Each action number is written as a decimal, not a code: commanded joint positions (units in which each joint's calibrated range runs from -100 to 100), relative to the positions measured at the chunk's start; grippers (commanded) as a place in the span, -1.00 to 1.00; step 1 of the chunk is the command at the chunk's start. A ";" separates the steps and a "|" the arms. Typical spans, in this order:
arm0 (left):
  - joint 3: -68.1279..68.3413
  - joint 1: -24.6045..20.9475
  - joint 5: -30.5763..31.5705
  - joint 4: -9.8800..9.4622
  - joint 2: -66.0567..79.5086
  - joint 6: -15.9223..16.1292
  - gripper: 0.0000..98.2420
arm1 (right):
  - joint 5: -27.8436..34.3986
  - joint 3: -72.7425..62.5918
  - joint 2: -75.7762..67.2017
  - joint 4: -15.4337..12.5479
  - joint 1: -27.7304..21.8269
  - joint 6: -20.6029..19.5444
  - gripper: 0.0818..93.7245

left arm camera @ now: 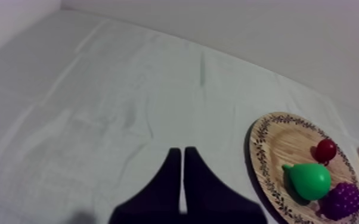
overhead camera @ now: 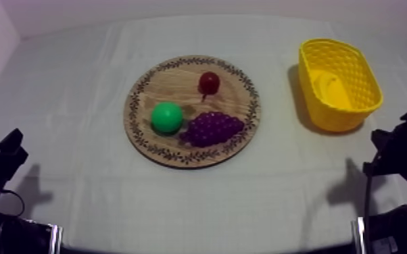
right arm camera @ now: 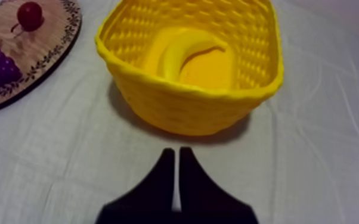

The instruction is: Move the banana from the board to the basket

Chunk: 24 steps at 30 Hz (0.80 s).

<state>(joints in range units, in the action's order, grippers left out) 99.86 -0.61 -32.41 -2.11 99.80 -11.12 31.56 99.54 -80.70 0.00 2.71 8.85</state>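
The banana lies inside the one yellow basket, its lower end hidden behind the near wall. From above it is hard to tell from the yellow floor. One round wooden board carries one pear, one bunch of grapes and one small red fruit. The left tool and the right tool each have fingers pressed together on nothing, over the desk.

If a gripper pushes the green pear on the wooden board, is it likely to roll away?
Probably yes: the pear looks round and smooth, so it would likely roll, perhaps in a curve because one end narrows to a point. The bunch of grapes lies close beside it and might stop it on that side.
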 commanded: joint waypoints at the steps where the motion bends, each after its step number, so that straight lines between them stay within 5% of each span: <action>1: 0.03 0.00 0.00 -0.02 0.03 -0.01 -1.00 | 4.07 -0.04 -5.36 0.06 -0.38 -2.70 -0.99; 11: 0.03 0.00 0.00 -0.02 0.03 0.00 -1.00 | 9.43 -0.67 -14.05 -1.19 -4.23 -3.36 -0.99; 24: 0.03 0.00 0.00 -0.02 0.03 0.01 -1.00 | 7.29 -0.11 -14.96 -1.40 -5.30 -1.17 -0.99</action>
<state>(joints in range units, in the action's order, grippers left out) 99.86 -0.61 -32.41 -2.11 99.80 -11.12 39.90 99.33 -95.61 -1.36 -2.54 6.97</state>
